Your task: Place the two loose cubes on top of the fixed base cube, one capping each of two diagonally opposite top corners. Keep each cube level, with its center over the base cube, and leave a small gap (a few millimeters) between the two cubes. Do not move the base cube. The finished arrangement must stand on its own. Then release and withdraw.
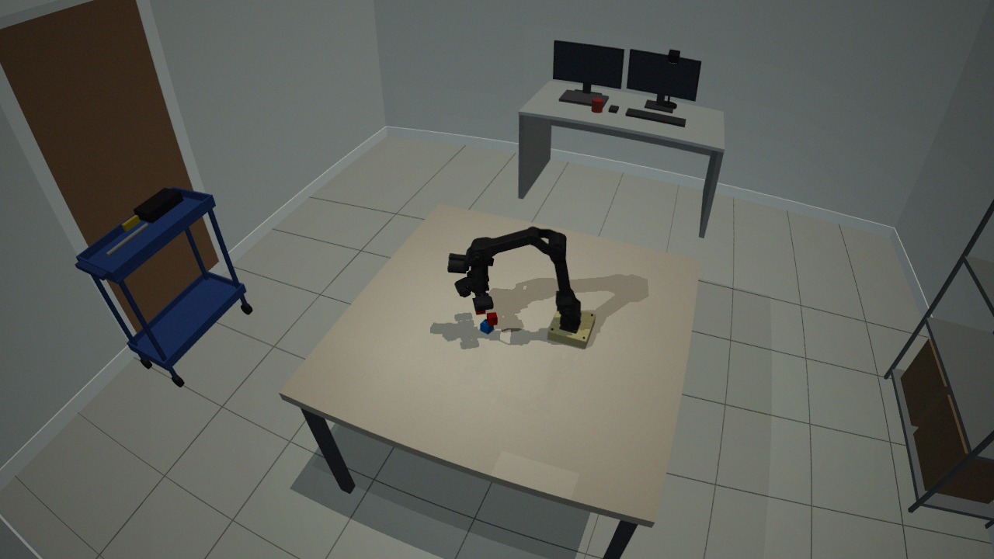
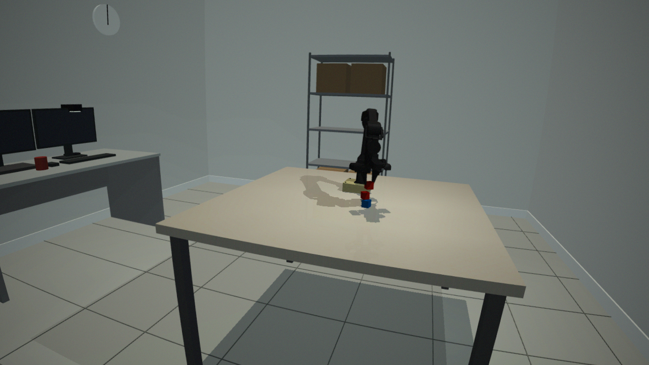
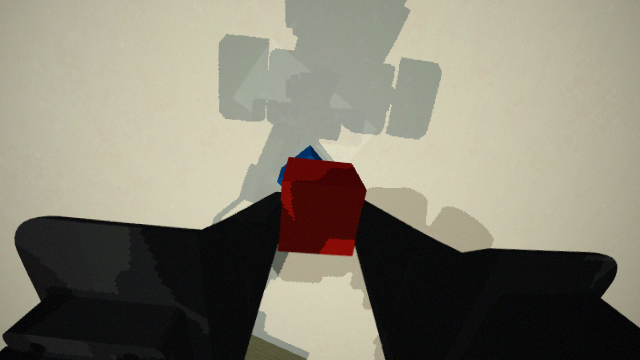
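The gripper (image 3: 320, 220) is closed partway on a red cube (image 3: 322, 212), its two dark fingers pressing that cube's left and right faces, so the held cube sits right between the fingertips. In the wrist view a corner of the blue base cube (image 3: 300, 159) peeks out just beyond the held cube's far upper-left edge, almost wholly hidden behind it.

From the exterior view, the gripper (image 2: 368, 180) hangs in the air over the table (image 2: 272, 217) with the held cube (image 2: 369, 184) at its tip. Below it and slightly toward the camera, a second red cube (image 2: 365, 195) sits on top of the base cube (image 2: 366, 204), which stands on the table. The held cube is above the stack and apart from it, not touching.

In the top view the gripper (image 1: 482, 303) stands above the placed red cube (image 1: 491, 318) and the base cube (image 1: 484, 326). The arm's tan mounting plate (image 1: 571, 329) lies behind the hand, well apart.
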Motion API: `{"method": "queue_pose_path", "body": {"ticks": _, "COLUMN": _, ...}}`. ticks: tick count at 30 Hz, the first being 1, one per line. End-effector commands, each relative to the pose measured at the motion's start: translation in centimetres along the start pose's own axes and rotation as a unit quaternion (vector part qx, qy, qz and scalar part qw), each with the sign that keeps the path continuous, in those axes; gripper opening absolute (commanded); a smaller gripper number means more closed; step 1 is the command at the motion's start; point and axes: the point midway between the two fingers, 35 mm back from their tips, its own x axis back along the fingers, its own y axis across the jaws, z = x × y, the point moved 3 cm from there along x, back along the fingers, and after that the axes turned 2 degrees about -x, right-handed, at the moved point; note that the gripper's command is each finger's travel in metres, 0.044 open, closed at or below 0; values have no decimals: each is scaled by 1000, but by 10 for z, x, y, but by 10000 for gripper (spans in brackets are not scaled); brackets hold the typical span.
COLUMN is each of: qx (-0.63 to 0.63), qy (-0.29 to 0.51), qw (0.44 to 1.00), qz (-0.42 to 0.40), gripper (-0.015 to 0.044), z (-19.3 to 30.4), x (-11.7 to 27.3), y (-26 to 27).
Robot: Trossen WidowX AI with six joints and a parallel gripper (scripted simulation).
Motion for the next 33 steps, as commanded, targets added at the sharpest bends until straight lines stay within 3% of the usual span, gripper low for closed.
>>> {"method": "queue_pose_path", "body": {"ticks": 1, "qx": 1, "qy": 8, "qw": 1000, "qz": -5, "gripper": 105, "z": 2, "x": -14, "y": 1}}
{"method": "queue_pose_path", "body": {"ticks": 33, "qx": 5, "qy": 9, "qw": 1000, "qz": -4, "gripper": 105, "z": 2, "x": -57, "y": 2}}
